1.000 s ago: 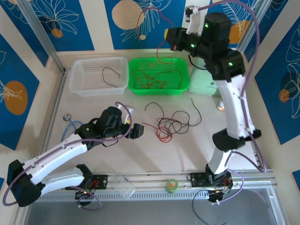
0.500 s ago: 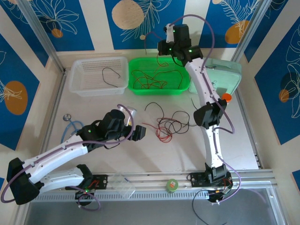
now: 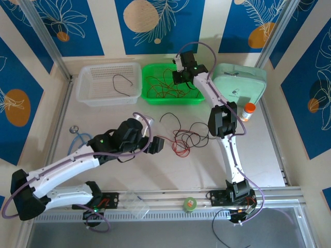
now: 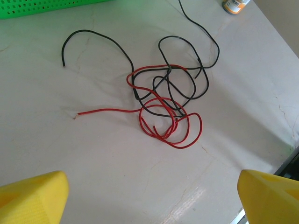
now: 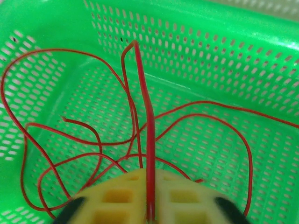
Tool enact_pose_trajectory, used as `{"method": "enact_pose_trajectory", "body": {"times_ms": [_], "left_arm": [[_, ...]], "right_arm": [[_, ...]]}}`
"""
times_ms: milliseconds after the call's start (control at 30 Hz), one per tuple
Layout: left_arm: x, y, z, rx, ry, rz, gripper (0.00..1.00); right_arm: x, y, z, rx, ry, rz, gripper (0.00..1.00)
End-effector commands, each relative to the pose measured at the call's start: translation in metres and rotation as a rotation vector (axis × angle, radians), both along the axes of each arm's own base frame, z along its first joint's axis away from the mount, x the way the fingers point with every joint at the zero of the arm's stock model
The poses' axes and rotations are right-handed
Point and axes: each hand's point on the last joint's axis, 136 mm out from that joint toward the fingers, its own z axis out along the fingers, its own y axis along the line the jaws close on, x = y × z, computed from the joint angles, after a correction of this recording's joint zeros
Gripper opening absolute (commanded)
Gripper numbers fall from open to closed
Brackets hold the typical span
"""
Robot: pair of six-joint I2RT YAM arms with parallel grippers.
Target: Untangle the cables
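Where I reach into the green basket (image 3: 176, 99), right end effector (image 5: 150, 207): jaws nearly together, pinching one red cable (image 5: 148, 130) that stands up between them.
Left end effector (image 4: 154, 196): wide apart, empty, hovering in front of the basket.
Tangle (image 4: 166, 102): red and black cables on the surface in front of the basket, bare room all round.
Edges: basket walls close around my right end effector.
Top view: white basket (image 3: 80, 85) left of the green one, one black cable (image 3: 123, 81) inside.

This is a robot lab cell, built for trials rather than lived in. A left arm (image 3: 67, 168) and a right arm (image 3: 231, 150) are bolted to an aluminium rail (image 3: 165, 198) at the near edge of a pale counter (image 3: 103, 121). Beyond both sets of jaws stand printed blue leaf-pattern panels (image 3: 77, 26) in metal frame posts (image 3: 44, 36). A green plastic basket (image 3: 202, 95) sits under the right jaws, and a white basket (image 3: 85, 85) is to their left.
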Motion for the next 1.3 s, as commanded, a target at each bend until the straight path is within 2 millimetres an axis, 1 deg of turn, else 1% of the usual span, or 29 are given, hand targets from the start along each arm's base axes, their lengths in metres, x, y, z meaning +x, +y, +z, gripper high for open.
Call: {"method": "enact_pose_trajectory", "body": {"times_ms": [0,33,100,133,200,367,433,467,500,600,667,733,800,900,1000,1033,1133,1267], "left_arm": [[-0.001,-0.006,0.009,0.009,0.035,0.019,0.93],[-0.002,-0.009,0.01,0.015,0.05,0.017,0.93],[-0.003,-0.016,0.008,0.028,0.085,0.012,0.93],[-0.004,-0.021,0.006,0.035,0.105,0.009,0.93],[-0.005,-0.03,0.002,0.044,0.143,0.006,0.94],[-0.006,-0.054,-0.019,0.088,0.24,0.006,0.94],[-0.007,-0.063,-0.03,0.118,0.273,0.009,0.94],[-0.007,-0.067,-0.035,0.133,0.286,0.009,0.94],[-0.006,-0.071,-0.043,0.155,0.3,0.015,0.93],[-0.002,-0.084,-0.06,0.184,0.325,0.03,0.93],[0.003,-0.093,-0.069,0.184,0.323,0.044,0.92],[0.011,-0.1,-0.079,0.189,0.312,0.067,0.92],[0.018,-0.102,-0.087,0.208,0.297,0.088,0.91],[0.028,-0.103,-0.097,0.252,0.267,0.112,0.86],[0.036,-0.104,-0.104,0.279,0.24,0.123,0.79],[0.038,-0.105,-0.106,0.285,0.234,0.123,0.75],[0.043,-0.109,-0.111,0.292,0.222,0.125,0.69],[0.047,-0.108,-0.117,0.318,0.216,0.132,0.61]], "right_arm": [[0.0,-0.009,0.004,-0.001,0.008,-0.025,0.48],[-0.002,-0.011,0.007,0.007,0.015,-0.03,0.58],[-0.006,-0.014,0.018,0.02,0.015,-0.043,0.73],[-0.008,-0.015,0.026,0.029,0.013,-0.047,0.78],[-0.014,-0.017,0.043,0.044,0.002,-0.054,0.84],[-0.037,-0.024,0.093,0.085,-0.041,-0.075,0.85],[-0.051,-0.03,0.114,0.098,-0.057,-0.088,0.83],[-0.058,-0.033,0.121,0.101,-0.062,-0.096,0.83],[-0.067,-0.037,0.131,0.106,-0.072,-0.105,0.82],[-0.098,-0.048,0.147,0.122,-0.092,-0.115,0.81],[-0.121,-0.056,0.152,0.139,-0.114,-0.118,0.81],[-0.146,-0.065,0.152,0.161,-0.125,-0.125,0.8],[-0.171,-0.074,0.15,0.181,-0.125,-0.133,0.78],[-0.208,-0.083,0.139,0.214,-0.104,-0.145,0.74],[-0.243,-0.085,0.12,0.26,-0.063,-0.133,0.7],[-0.255,-0.084,0.114,0.28,-0.054,-0.126,0.69],[-0.287,-0.082,0.094,0.337,-0.032,-0.11,0.67],[-0.322,-0.08,0.077,0.364,-0.013,-0.109,0.64]]}}
